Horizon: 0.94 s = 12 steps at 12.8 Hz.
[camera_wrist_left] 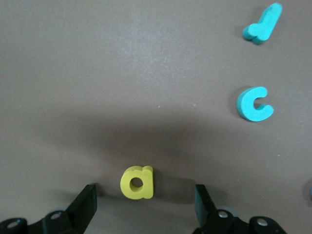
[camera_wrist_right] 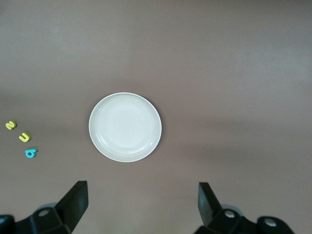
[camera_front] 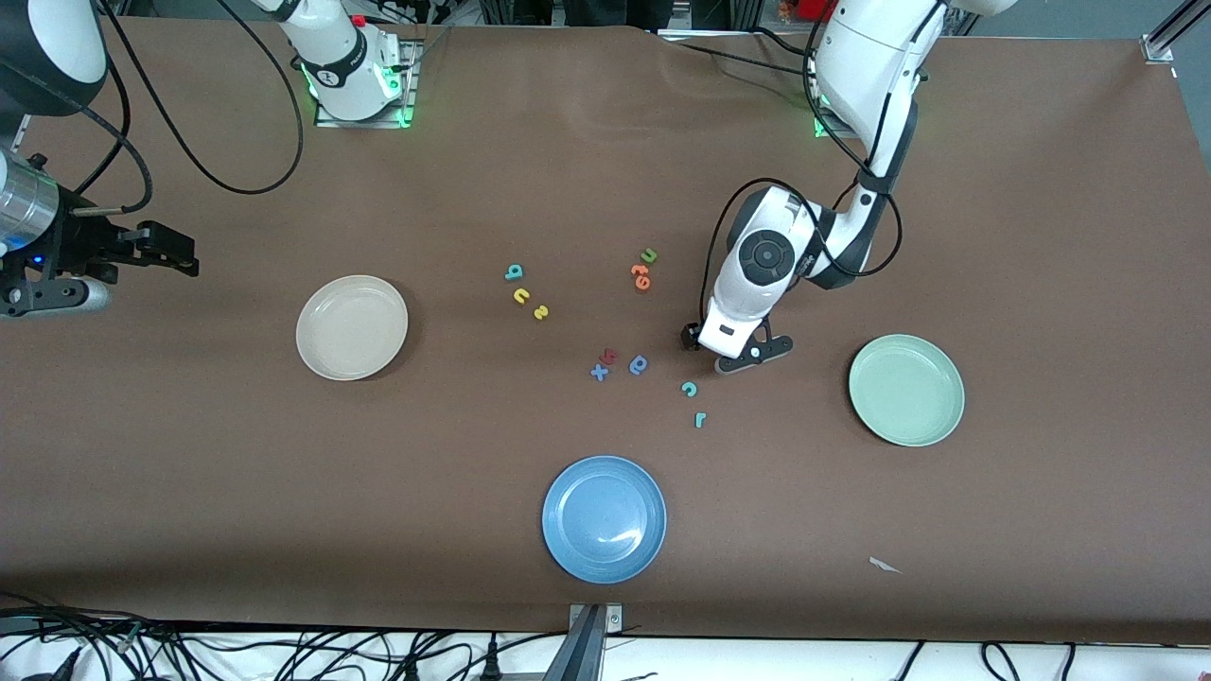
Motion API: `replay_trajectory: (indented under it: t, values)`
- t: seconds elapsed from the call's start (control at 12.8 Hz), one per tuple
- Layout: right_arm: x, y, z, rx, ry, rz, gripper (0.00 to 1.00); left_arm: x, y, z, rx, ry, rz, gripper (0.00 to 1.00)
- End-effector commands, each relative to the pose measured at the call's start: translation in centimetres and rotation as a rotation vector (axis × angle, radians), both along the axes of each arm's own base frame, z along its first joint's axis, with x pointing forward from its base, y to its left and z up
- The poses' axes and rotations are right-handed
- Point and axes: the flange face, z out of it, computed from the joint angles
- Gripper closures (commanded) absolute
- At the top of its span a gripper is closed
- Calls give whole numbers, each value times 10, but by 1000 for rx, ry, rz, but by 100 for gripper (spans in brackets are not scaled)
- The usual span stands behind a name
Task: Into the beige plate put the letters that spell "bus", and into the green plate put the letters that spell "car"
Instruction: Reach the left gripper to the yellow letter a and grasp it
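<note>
- Blue plate sits nearest the front cam, bare inside.
- Left end effector is down at the table, fingers apart w/ the yellow a between them, not clamped; gap shows on both sides of it.
- Teal c and teal r lie near that end effector, a bit nearer the front cam, apart from each other.
- Green plate lies toward the left arm's end of the table, nothing in it.
- Front cam hides the yellow a under the left wrist; only the left wrist view shows it.
- Right end effector waits over the right arm's end of the table, fingers wide apart, holding nothing.
- Beige plate shows bare in its wrist view; teal b, yellow u, yellow s lie in a row on the table, well apart from that plate.
</note>
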Motion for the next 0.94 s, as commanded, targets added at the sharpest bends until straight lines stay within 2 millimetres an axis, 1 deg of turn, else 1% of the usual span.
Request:
replay_trajectory:
  t: [0.0,0.08,0.23,0.39,0.47,0.55,0.7,0.86]
  values:
    - [-2,1,12,11,-5,12,0,-5,6,5,22,-17,7,31]
    - [-3,3,13,6,-6,19,0,-3,7,7,20,-19,8,36]
    - [-2,5,11,13,-5,26,0,-2,8,7,25,-22,2,43]
    - [-3,4,9,17,3,74,0,0,11,7,30,-26,-1,49]
    - [1,4,-9,16,36,77,0,0,11,7,30,-27,-1,54]
    - [1,5,-19,17,55,78,0,0,11,6,31,-25,-1,58]
    - [3,10,-21,20,47,87,0,0,11,5,32,-24,-1,63]
    - [9,24,-25,20,20,91,0,1,13,3,36,-23,2,66]
